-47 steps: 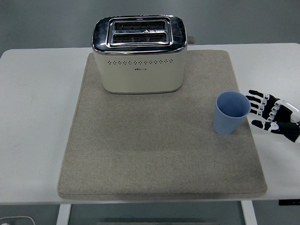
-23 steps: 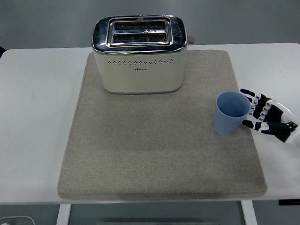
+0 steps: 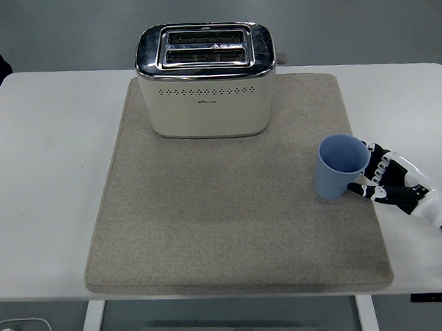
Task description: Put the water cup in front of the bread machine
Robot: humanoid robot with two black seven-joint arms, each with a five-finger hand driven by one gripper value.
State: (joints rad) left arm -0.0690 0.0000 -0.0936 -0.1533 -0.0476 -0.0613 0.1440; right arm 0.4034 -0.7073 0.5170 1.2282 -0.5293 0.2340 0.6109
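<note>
Now blue cup upright, touching right hand fingers.

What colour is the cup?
Light blue cup, seen in the head view.

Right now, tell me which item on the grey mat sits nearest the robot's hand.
The light blue plastic cup, at the mat's right edge beside the right hand; the cream toaster stands far back.
</note>
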